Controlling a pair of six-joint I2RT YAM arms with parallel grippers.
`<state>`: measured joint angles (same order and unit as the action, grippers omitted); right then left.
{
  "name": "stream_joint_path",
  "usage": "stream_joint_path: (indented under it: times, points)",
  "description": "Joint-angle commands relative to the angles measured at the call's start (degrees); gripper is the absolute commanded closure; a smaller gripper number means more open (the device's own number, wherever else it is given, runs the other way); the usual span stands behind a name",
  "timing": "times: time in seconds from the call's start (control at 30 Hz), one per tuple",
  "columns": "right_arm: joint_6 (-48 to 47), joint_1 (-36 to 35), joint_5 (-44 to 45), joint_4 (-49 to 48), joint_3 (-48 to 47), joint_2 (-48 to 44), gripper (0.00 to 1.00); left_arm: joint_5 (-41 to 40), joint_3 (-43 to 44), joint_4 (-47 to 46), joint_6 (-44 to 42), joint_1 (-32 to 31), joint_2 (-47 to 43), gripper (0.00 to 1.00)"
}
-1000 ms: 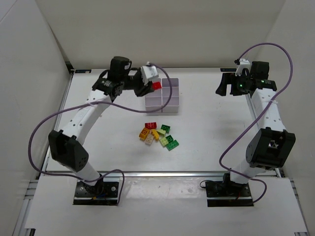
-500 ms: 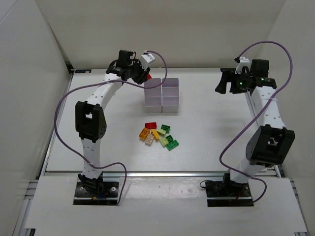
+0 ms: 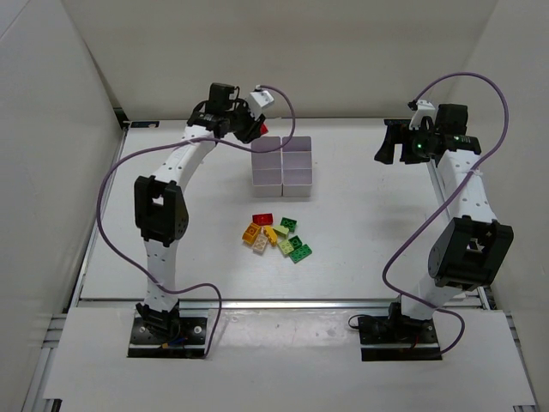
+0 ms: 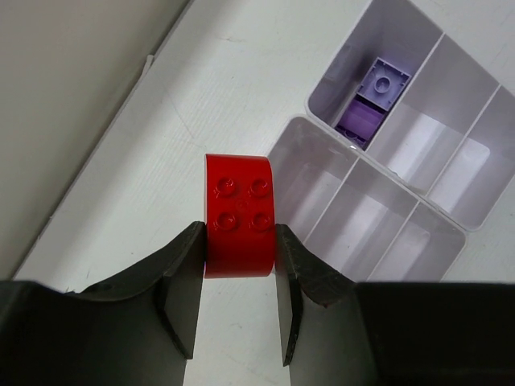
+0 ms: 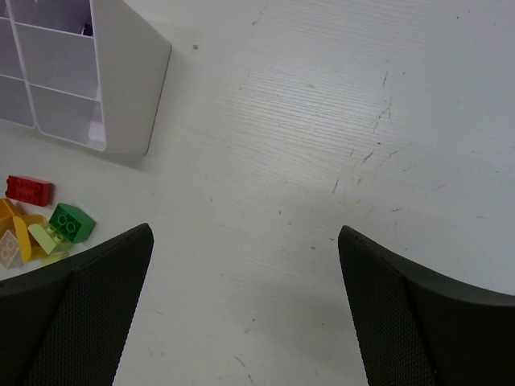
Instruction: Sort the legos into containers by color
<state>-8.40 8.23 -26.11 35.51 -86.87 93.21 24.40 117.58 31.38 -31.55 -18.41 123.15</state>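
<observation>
The red brick (image 4: 239, 215) sits studs toward the wrist camera, clamped on two sides by your left gripper (image 4: 239, 240), which holds it up over the table (image 3: 377, 223) just beside the containers (image 3: 282, 190) and not above any bin. One corner bin holds purple bricks (image 4: 374, 95), and the other legos (image 3: 276, 236) lie clustered on the table nearer the arm bases. Your right gripper (image 5: 245, 235) stands well off to the right, spread wide with nothing in it.
</observation>
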Motion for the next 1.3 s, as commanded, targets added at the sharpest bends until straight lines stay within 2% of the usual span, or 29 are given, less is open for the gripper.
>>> stream_joint_path:
  times: [0.0, 0.3, 0.8, 0.93, 1.1, 1.27]
  points:
    - [-0.6, -0.1, -0.4, -1.7, -2.2, 0.5, 0.01, 2.8, -1.2, 0.9, -2.3, -1.1, -1.2, 0.64]
    - [-0.6, -0.1, -0.3, -1.8, -2.2, 1.0, 0.01, 2.8, -4.8, 2.3, -11.4, -3.7, -2.2, 0.62]
    - [-0.6, -0.1, -0.4, -2.2, -1.6, 1.0, 0.01, -0.1, -3.0, 2.6, -11.9, -3.2, 0.2, 0.58]
    - [-0.6, -0.1, -0.4, -2.2, -1.8, 1.2, 0.01, -1.4, -1.7, 2.6, -12.0, -3.2, 1.3, 0.52]
    - [-0.6, -0.1, -0.7, -2.2, -1.5, 1.4, 0.01, -2.3, -0.9, 2.6, -12.0, -3.2, 1.8, 0.37]
    - [-0.6, -0.1, -0.7, -2.2, -1.5, 1.4, 0.01, -2.6, -0.2, 2.5, -11.9, -3.1, 2.1, 0.30]
